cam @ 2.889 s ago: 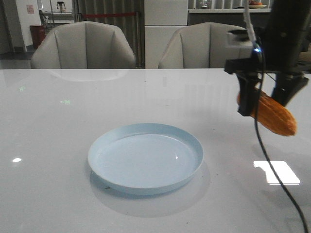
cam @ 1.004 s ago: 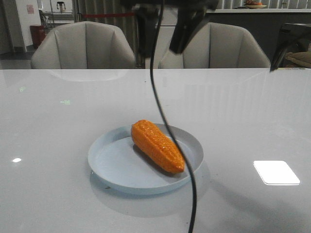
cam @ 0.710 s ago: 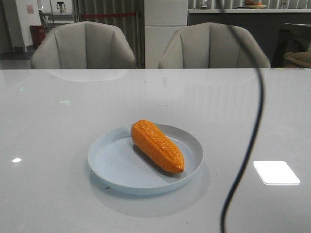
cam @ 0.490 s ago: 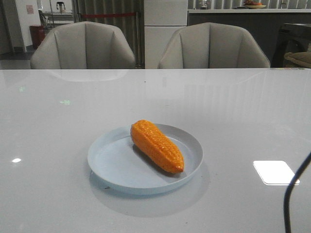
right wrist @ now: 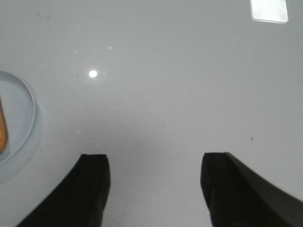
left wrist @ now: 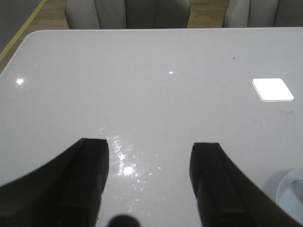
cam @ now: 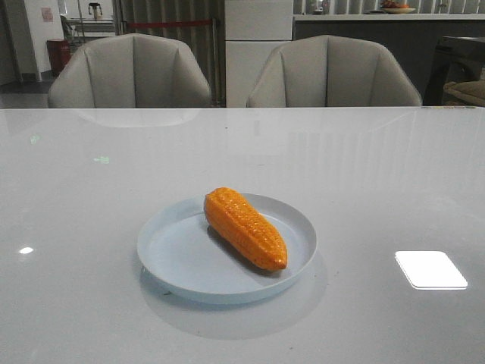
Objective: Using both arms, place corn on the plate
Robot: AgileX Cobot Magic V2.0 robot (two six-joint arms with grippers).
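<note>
Looking at the front view, I see the corn lying inside the plate, set on a diagonal with its blunt end toward the far rim and its tapered tip toward the near right rim. It rests on the plate floor, and I judge the placing itself to be done.

My left end effector hangs over bare surface, fingers spread wide with nothing between them. My right end effector is the same: wide, empty, over bare surface, with the plate's edge and a sliver of corn showing at the side of its wrist view. Neither arm shows in the front view, so both sit well apart from the plate.

Now, what can still bite me here. The corn is round and glossy, and the plate rim is low. Any bump to the plate could roll the cob up against that rim or over it. The tip already lies near the rim, so that is the side I worry about.

The likeliest cause is my own right arm. It sits on the plate's side, and a careless sweep back across could clip the rim or catch the cob. A trailing cable dragging over the plate would do the same, though I see none in these views.

The surface looks slick too, so I expect a nudged plate to slide rather than stay put.
</note>
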